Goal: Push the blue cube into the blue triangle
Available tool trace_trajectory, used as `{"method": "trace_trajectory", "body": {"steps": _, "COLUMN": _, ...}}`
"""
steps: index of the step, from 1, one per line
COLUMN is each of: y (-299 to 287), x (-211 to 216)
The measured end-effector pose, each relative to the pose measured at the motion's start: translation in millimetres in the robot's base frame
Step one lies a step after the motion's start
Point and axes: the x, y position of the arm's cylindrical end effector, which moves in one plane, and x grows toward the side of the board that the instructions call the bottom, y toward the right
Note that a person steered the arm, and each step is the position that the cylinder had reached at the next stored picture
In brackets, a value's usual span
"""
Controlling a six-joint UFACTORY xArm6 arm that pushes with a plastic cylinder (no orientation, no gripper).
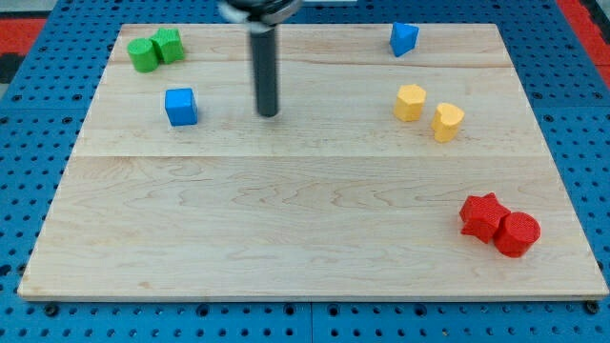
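Observation:
The blue cube sits on the wooden board at the view's upper left. The blue triangle lies near the view's top edge, right of centre. My tip is on the board to the right of the blue cube, about a cube and a half away from it, not touching. The triangle is far to the upper right of my tip. The rod rises from the tip to the view's top.
Two green blocks sit together at the top left corner. A yellow hexagon-like block and a yellow heart-like block lie at the right. A red star touches a red cylinder at the lower right. The board lies on blue pegboard.

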Motion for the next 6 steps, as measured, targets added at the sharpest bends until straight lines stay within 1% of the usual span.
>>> {"method": "trace_trajectory", "body": {"steps": 1, "y": -94, "x": 15}}
{"method": "trace_trajectory", "body": {"steps": 2, "y": -119, "x": -18}}
{"method": "trace_trajectory", "body": {"steps": 3, "y": -101, "x": -32}}
{"method": "trace_trajectory", "body": {"steps": 4, "y": -85, "x": -24}}
{"method": "trace_trajectory", "body": {"steps": 5, "y": -116, "x": 2}}
{"method": "trace_trajectory", "body": {"steps": 6, "y": -74, "x": 11}}
